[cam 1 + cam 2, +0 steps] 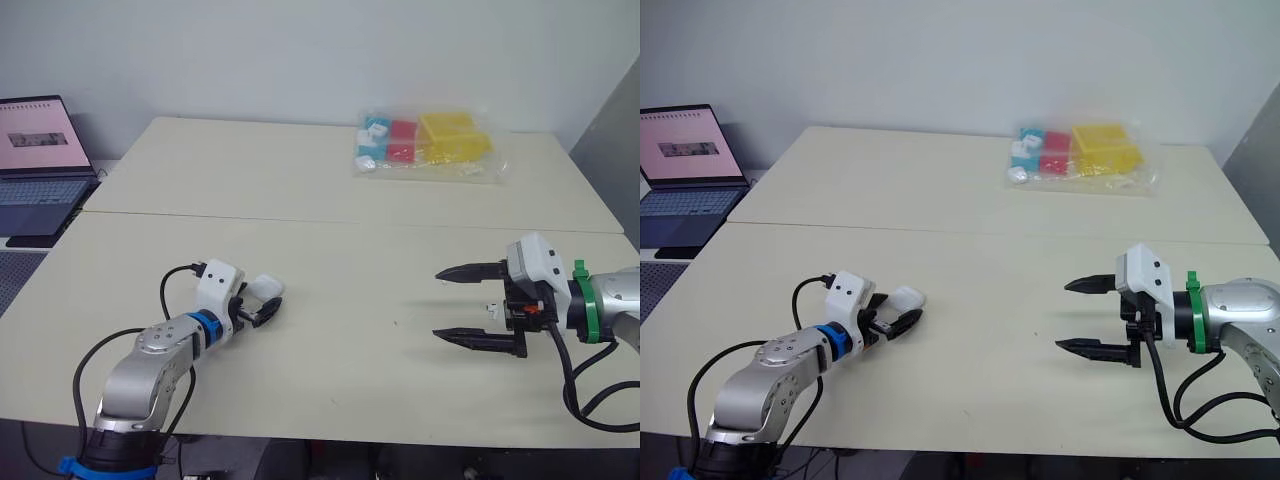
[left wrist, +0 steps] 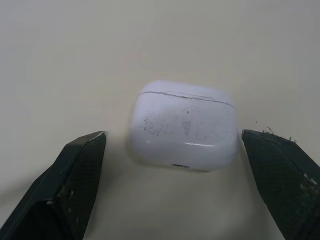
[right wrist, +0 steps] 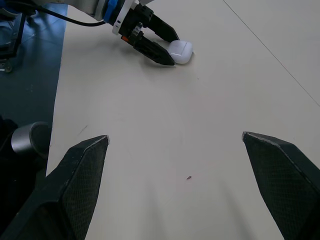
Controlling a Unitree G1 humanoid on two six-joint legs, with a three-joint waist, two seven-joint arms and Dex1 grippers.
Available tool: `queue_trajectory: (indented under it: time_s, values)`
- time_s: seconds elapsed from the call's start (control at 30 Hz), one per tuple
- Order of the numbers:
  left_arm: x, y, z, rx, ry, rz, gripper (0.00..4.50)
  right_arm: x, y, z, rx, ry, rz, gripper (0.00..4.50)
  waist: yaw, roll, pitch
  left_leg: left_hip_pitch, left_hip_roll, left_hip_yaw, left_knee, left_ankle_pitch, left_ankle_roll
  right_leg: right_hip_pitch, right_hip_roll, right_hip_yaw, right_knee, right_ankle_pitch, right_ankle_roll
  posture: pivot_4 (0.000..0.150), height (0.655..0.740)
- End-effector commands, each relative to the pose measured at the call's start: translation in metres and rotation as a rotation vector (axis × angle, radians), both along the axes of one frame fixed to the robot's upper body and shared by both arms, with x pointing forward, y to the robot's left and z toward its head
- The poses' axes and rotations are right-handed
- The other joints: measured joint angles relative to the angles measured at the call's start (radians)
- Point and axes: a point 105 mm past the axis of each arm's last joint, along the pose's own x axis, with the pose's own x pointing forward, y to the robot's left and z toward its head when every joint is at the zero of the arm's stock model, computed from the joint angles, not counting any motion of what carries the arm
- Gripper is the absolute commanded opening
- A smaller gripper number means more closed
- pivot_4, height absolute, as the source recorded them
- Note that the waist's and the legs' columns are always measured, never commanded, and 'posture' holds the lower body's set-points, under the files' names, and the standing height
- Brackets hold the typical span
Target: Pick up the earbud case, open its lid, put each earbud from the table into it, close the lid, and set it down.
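As the head cameras show it: left gripper sits low on the table, jaws spread either side of the earbud case; right gripper is well apart, jaws wide, holding nothing.
Left wrist view: case lies flat between both fingers, touching neither; lid closed, seam toward the far side.
Right wrist view: bare tabletop lies between the spread fingers; the case is seen beyond, bracketed by the left claw.
Step in hand (judgement): grasp and lift the case.
Recommended method: centre the case, then close on the body below the seam, leaving the lid free for the right gripper.
Risk: the smooth rounded shell may squirt out if pinched off-centre.
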Motion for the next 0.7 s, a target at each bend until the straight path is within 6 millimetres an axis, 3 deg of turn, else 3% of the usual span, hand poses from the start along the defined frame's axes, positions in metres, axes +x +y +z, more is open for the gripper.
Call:
queue_trajectory:
  time_s: [0.03,0.43,0.53,0.67,0.7]
  values:
    - [0.004,0.002,-0.003,0.024,0.016,-0.036,4.50,-0.005,0.008,0.008,0.012,-0.034,0.041,4.47,0.001,0.000,0.000,0.000,0.000,0.000,0.000,0.000,0.000,0.000,0.000,0.000,0.000,0.000,0.000,0.150,0.7359]
    - [0.003,-0.007,-0.012,0.021,0.102,-0.093,4.50,-0.006,0.013,0.012,0.013,-0.060,0.066,4.47,0.001,0.001,0.000,0.000,0.000,0.000,0.000,0.000,0.000,0.000,0.000,0.000,0.000,0.000,0.000,0.150,0.7359]
    - [0.003,-0.004,-0.013,0.037,0.107,-0.097,3.93,-0.006,0.013,0.012,0.011,-0.059,0.069,4.50,0.000,0.001,-0.001,0.000,0.000,0.000,0.000,0.000,0.000,0.001,0.000,0.000,0.000,0.000,0.000,0.150,0.7359]
    - [-0.003,-0.004,-0.018,0.067,0.139,-0.146,2.79,-0.005,0.012,0.013,0.008,-0.069,0.063,4.50,0.000,0.001,-0.001,0.000,0.000,0.000,0.000,0.000,0.000,0.000,0.000,0.000,-0.001,0.000,0.000,0.150,0.7359]
    - [-0.006,-0.005,-0.019,0.074,0.143,-0.169,2.78,-0.005,0.011,0.014,0.007,-0.072,0.060,4.50,-0.001,0.001,-0.001,0.000,0.000,0.000,0.000,0.000,0.000,0.000,0.000,0.000,-0.001,0.000,0.000,0.150,0.7359]
